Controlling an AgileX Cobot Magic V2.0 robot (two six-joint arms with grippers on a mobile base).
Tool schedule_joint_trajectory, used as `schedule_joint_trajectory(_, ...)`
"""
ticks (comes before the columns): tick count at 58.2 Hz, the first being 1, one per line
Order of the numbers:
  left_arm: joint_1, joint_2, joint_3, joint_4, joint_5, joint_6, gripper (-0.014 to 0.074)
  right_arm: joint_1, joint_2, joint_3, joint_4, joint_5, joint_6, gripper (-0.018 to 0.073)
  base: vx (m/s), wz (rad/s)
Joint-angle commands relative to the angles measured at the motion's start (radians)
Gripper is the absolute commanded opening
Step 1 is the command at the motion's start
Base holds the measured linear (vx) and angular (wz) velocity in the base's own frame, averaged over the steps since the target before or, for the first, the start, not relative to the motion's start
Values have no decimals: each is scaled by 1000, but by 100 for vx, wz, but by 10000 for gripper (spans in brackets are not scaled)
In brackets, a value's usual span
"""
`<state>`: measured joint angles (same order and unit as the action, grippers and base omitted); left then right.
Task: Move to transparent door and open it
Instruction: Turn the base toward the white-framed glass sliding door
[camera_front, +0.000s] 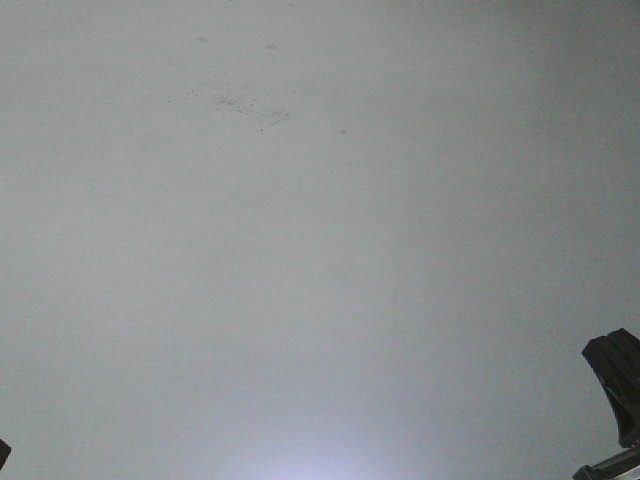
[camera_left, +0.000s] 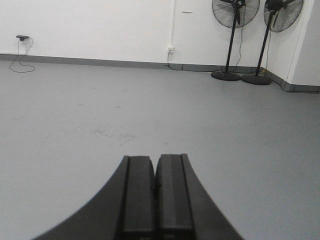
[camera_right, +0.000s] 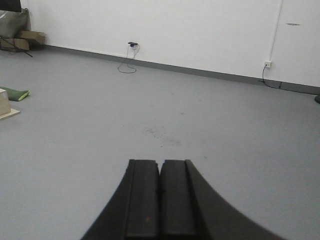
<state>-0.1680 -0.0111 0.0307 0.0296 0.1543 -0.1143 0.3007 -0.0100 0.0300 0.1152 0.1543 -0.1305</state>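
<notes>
Swing the base round over the grey floor (camera_left: 150, 100) to find the transparent door, nowhere in any view, then roll up square to it, parting only there the jaws of left gripper (camera_left: 155, 197) and right gripper (camera_right: 160, 200), both now pressed together on nothing.

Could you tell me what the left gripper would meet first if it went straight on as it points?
The way looks free: the shut left gripper points over grey floor, and nothing stands in line before the white wall, probably near its socket. The pedestal fans stand off to the right.
</notes>
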Motion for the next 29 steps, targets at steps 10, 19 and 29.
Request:
schedule_joint_trajectory(10,-5,-15,13,-10,-83,0,-6,-1,-12,4,-8,-85,-3,-5,26,17)
schedule_joint_trajectory(19,-5,-15,13,-10,-83,0,-6,-1,-12,4,-8,-85,-3,-5,29,24)
schedule_joint_trajectory(29,-5,-15,13,-10,-83,0,-6,-1,-12,4,-8,-85,-3,-5,32,26)
